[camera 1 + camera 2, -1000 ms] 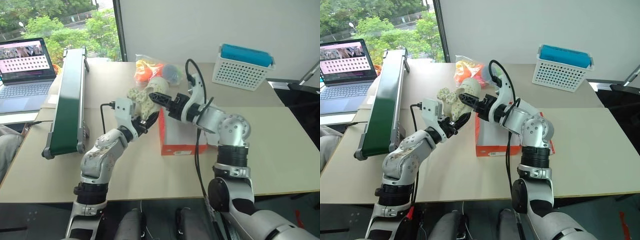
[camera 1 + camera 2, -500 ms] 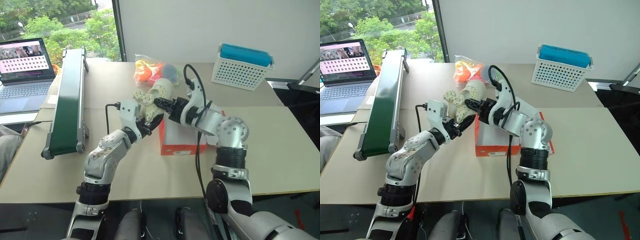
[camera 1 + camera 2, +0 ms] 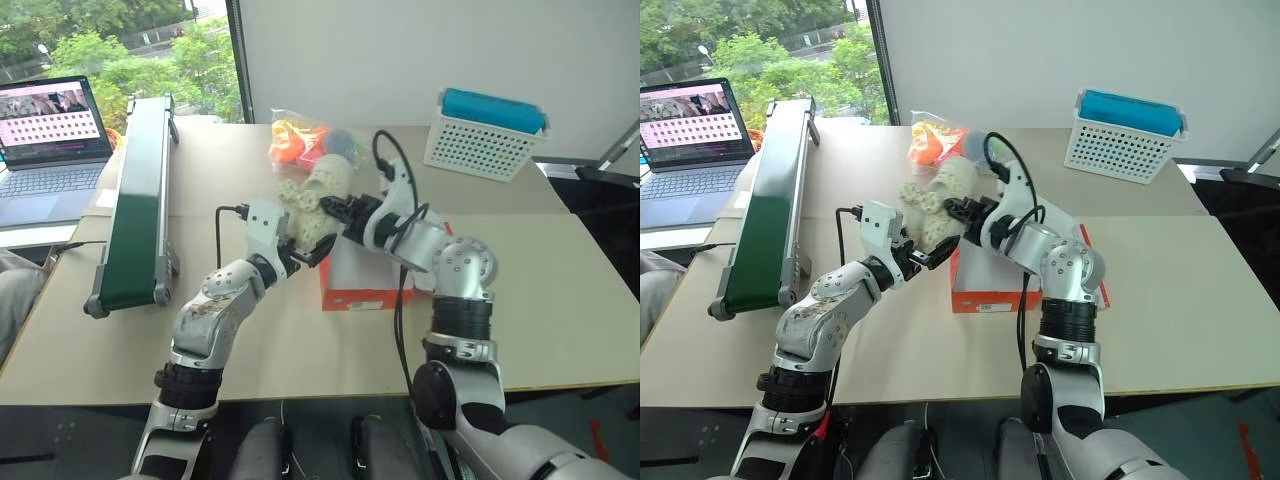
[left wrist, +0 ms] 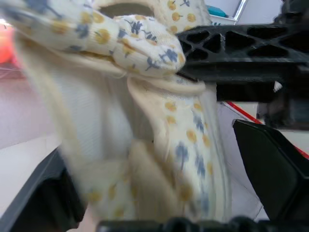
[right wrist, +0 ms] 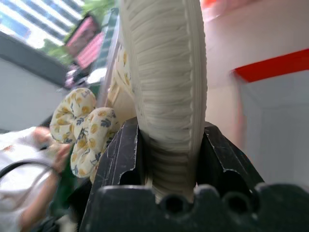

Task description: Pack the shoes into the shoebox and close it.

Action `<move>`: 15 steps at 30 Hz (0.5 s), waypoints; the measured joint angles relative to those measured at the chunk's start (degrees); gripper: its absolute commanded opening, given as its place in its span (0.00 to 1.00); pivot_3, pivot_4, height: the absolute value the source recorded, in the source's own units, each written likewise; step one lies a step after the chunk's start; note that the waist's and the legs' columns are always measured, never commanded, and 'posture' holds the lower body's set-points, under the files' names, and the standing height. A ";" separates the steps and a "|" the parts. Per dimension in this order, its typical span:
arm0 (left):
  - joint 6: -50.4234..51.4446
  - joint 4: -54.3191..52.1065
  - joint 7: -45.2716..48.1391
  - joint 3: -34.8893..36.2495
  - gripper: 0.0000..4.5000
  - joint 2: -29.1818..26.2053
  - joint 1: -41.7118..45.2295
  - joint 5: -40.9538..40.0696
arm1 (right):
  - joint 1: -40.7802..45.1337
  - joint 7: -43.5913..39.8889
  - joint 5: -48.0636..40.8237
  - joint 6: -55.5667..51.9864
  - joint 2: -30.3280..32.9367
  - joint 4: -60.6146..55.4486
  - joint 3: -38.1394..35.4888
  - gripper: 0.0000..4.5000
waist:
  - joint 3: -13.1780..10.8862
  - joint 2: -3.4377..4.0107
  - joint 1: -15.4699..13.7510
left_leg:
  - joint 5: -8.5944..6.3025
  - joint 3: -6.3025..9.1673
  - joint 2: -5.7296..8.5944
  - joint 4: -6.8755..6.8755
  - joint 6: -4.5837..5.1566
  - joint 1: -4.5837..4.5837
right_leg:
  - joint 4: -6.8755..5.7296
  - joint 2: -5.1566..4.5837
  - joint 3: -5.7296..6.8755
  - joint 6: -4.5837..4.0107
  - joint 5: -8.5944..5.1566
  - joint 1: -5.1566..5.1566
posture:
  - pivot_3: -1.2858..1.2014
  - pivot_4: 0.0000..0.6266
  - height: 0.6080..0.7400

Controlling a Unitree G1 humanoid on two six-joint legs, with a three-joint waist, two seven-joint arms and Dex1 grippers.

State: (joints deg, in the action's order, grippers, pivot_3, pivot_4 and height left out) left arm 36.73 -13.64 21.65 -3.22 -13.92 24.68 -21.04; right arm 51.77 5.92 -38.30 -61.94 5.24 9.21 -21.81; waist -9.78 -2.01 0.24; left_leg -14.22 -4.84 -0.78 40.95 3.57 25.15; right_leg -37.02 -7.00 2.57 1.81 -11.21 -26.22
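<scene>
The shoebox (image 3: pixel 375 270) is sitting at the centre of the tabletop (image 3: pixel 560 300). Just above its nine o'clock edge, the shoes (image 3: pixel 315 200) are hanging between the two tools: the left tool (image 3: pixel 312 247) is reaching in from seven o'clock, the right tool (image 3: pixel 335 208) from three o'clock. A bag of toys (image 3: pixel 305 140) is lying behind at twelve o'clock, a basket (image 3: pixel 485 135) at two o'clock. A conveyor (image 3: pixel 135 190) is running along nine o'clock, a laptop (image 3: pixel 50 140) sitting beyond it.

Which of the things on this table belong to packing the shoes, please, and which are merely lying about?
For the job:
- shoe, clamped in the right gripper, the open left gripper beside it
- shoebox, orange-red

Lying about:
- bag of toys
- white basket
- green conveyor
- laptop
</scene>
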 measured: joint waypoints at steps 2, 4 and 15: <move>0.00 -0.18 0.59 -0.16 0.99 -1.30 -1.53 0.64 | 0.93 1.51 1.51 -0.06 4.29 0.93 -2.44 0.33 | -0.01 0.01 0.03 | 0.00 -0.03 -0.01 -0.01 0.01 0.04 | 0.01 0.00 -0.02 0.00 0.00 -0.04 | 0.52 0.24 0.69; 0.00 -0.22 1.19 -0.39 0.99 -1.91 -2.35 0.68 | 2.37 2.86 1.50 -2.67 6.70 1.10 -4.07 0.33 | -0.03 0.05 0.51 | 0.00 -0.04 -0.03 -0.05 0.00 0.04 | -0.01 0.01 -0.04 0.01 -0.01 -0.06 | 0.52 0.24 0.69; -1.78 -5.66 16.49 -7.15 0.99 -12.34 -5.28 0.62 | 4.64 0.32 2.89 -24.61 11.28 1.72 -0.33 0.33 | -0.04 0.25 1.72 | -0.01 -0.04 -0.06 -0.09 0.04 -0.02 | 0.01 0.07 -0.11 -0.01 -0.03 -0.08 | 0.52 0.24 0.69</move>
State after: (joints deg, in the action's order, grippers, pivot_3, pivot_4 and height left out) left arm 34.95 -19.29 38.15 -10.37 -26.26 19.40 -20.42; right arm 56.41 6.24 -35.40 -86.55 16.52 10.92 -22.14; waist -9.82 -1.76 1.96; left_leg -14.23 -4.89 -0.84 40.85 3.61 25.13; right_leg -37.00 -6.93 2.45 1.80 -11.24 -26.30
